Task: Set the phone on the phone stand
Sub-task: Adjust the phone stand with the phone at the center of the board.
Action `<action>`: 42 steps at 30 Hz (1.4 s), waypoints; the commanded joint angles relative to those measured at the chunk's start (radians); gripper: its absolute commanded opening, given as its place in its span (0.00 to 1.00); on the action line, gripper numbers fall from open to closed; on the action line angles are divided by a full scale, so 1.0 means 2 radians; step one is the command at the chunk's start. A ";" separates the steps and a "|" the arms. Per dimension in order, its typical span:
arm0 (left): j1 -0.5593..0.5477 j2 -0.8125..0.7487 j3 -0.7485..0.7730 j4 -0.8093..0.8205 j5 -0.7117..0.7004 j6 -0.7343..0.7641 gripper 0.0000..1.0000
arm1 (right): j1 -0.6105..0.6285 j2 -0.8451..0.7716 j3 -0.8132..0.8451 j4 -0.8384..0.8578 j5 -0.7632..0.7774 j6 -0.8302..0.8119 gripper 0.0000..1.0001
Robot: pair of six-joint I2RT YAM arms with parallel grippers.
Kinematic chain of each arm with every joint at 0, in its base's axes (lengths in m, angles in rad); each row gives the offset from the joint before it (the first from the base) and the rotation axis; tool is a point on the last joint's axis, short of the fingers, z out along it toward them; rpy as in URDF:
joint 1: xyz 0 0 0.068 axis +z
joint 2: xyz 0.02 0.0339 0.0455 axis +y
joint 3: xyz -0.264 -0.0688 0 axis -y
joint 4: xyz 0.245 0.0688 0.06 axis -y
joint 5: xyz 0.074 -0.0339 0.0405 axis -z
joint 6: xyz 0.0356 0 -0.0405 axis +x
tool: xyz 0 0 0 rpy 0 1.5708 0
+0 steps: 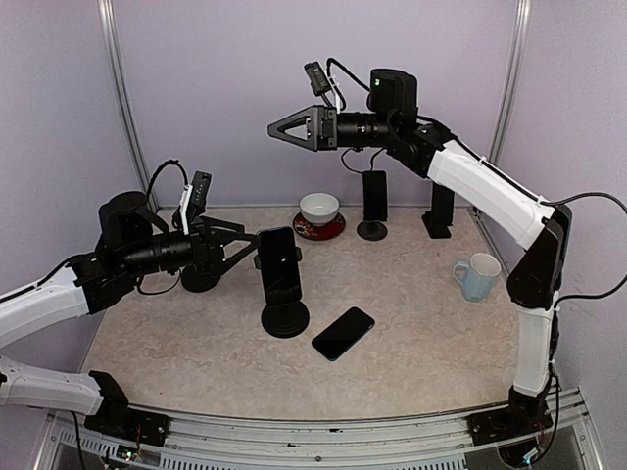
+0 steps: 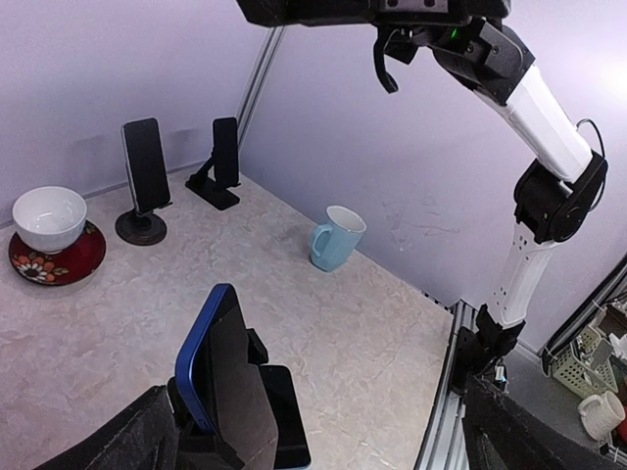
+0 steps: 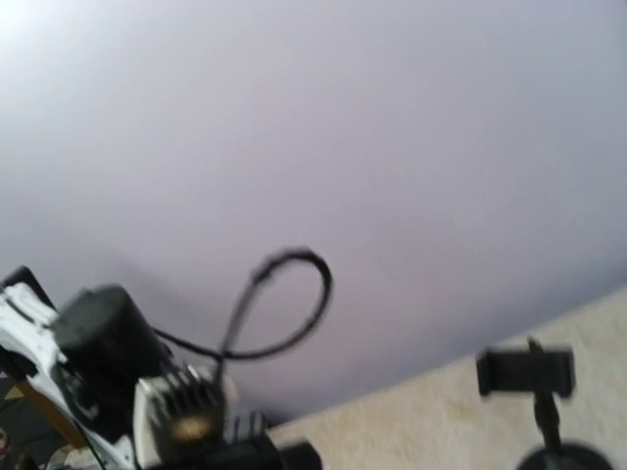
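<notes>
A blue-edged phone (image 1: pixel 279 264) stands upright on a black round-based phone stand (image 1: pixel 285 318) at mid table. In the left wrist view this phone (image 2: pixel 220 372) is just ahead of my jaws, close to the left finger (image 2: pixel 127 441). My left gripper (image 1: pixel 250 247) is open beside it, not gripping. A second dark phone (image 1: pixel 343 333) lies flat on the table right of the stand, and its lower end (image 2: pixel 284 411) shows behind the standing phone. My right gripper (image 1: pixel 284 127) hangs open and empty, high above the back of the table. The right wrist view is blurred and shows none of its fingers.
A phone on a stand (image 1: pixel 374 196), another black stand (image 1: pixel 441 211), and a white bowl (image 1: pixel 319 208) on a red plate line the back. A blue mug (image 1: pixel 477 276) sits at the right. A round stand base (image 1: pixel 201 281) shows behind my left gripper. An empty clamp stand (image 3: pixel 526 372) appears blurred.
</notes>
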 commanded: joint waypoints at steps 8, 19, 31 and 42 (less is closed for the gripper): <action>0.009 0.000 0.027 -0.009 0.003 0.012 0.99 | 0.008 0.045 0.082 -0.005 -0.027 0.010 1.00; 0.011 0.015 0.033 0.000 0.008 0.006 0.99 | 0.001 0.042 0.072 0.003 -0.038 0.019 1.00; 0.011 0.018 0.033 0.001 0.001 0.000 0.99 | 0.023 0.047 0.061 0.002 -0.016 0.023 1.00; -0.008 -0.026 0.011 -0.039 -0.155 -0.032 0.99 | -0.008 -0.047 -0.169 0.063 0.051 0.007 1.00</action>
